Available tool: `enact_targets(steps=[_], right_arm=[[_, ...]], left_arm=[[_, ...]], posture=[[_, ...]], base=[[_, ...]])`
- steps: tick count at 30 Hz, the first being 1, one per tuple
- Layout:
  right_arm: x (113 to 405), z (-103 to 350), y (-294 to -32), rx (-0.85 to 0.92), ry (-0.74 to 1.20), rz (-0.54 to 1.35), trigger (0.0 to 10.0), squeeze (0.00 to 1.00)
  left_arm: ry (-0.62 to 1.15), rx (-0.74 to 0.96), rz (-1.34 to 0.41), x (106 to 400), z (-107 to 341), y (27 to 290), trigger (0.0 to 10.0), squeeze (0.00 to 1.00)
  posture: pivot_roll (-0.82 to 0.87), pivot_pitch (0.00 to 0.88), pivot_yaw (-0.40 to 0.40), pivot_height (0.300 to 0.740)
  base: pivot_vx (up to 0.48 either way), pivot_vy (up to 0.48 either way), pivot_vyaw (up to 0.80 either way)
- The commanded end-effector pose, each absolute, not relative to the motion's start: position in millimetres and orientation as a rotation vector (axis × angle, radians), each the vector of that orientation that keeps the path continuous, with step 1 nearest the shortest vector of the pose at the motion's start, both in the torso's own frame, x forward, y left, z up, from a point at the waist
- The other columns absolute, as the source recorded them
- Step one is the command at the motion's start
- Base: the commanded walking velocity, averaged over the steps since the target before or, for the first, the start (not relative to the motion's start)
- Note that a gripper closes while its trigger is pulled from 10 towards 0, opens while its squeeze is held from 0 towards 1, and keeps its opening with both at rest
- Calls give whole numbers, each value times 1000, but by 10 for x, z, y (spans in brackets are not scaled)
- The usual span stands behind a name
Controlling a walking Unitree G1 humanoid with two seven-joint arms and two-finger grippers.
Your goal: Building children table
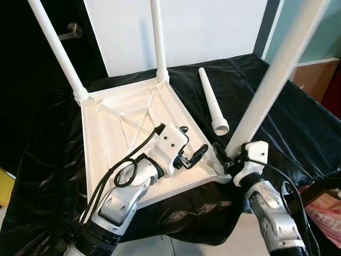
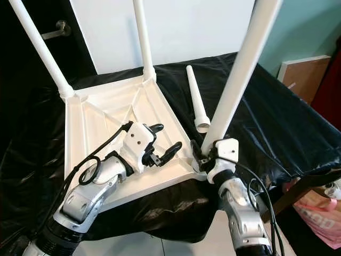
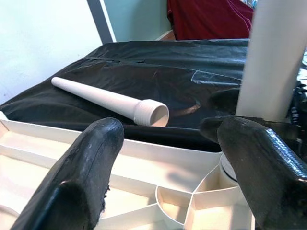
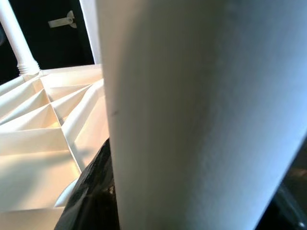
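Left eye view shows our work surface first: a black plastic sheet [image 1: 277, 122] draped over the bench, and on it the white children's tabletop [image 1: 128, 122] lying upside down, ribbed underside up. Two legs [image 1: 58, 50] already stand screwed into its far corners. A third leg [image 1: 277, 69] rises from the near right corner socket [image 3: 230, 167], and our right gripper [image 1: 228, 160] is pinched around its base — in the right wrist view the black fingers [image 4: 93, 191] press against the white tube. The fourth leg [image 1: 212, 98] lies loose on the sheet just beside the tabletop's right edge, threaded end towards us.

Our left gripper [image 1: 194, 154] hovers over the tabletop near that same corner, jaws spread and holding nothing; in its wrist view its fingertips [image 3: 103, 143] frame the socket and the loose leg beyond.

We judge these parts to be light, hollow, stiff plastic — smooth and rather slippery, so a long leg will lever against a weak grip. Holding low, close to the threaded collar, should give the best control while twisting; the tabletop may slide on the slick sheet unless we steady it.
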State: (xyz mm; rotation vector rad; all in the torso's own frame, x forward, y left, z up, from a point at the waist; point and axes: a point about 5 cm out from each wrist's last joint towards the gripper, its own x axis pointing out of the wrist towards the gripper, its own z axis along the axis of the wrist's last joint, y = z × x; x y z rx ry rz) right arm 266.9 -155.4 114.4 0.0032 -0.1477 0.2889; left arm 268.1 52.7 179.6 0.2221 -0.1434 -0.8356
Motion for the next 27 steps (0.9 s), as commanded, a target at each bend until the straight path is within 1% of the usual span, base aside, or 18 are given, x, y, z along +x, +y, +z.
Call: enact_targets(steps=[1, 14, 15, 19, 23, 27], right_arm=[[2604, 965, -1612, -46, -99, 280, 10000, 0], [2532, 881, -1534, -90, -108, 322, 10000, 0], [2519, 888, -1507, -127, -126, 345, 10000, 0], [2482, 858, -1453, -175, -153, 392, 10000, 0], [2476, 802, -1434, -163, -123, 409, 10000, 0], [2540, 767, -1423, -130, -21, 408, 10000, 0]], left_arm=[[-132, 235, -917, 2640, 1795, 506, 10000, 0], [-141, 238, -917, 2680, 1832, 488, 10000, 0], [-143, 238, -917, 2682, 1837, 486, 10000, 0], [-146, 239, -917, 2685, 1845, 483, 10000, 0], [-148, 239, -914, 2690, 1855, 487, 10000, 0], [-150, 241, -912, 2685, 1860, 501, 10000, 0]], posture=[[-173, 48, 52, 740], [-181, 47, 55, 740], [-182, 48, 56, 740], [-178, 49, 52, 740], [-174, 51, 51, 740], [-172, 50, 50, 740]], base=[[0, 0, 0], [0, 0, 0], [0, 0, 0], [0, 0, 0], [0, 0, 0], [0, 0, 0]])
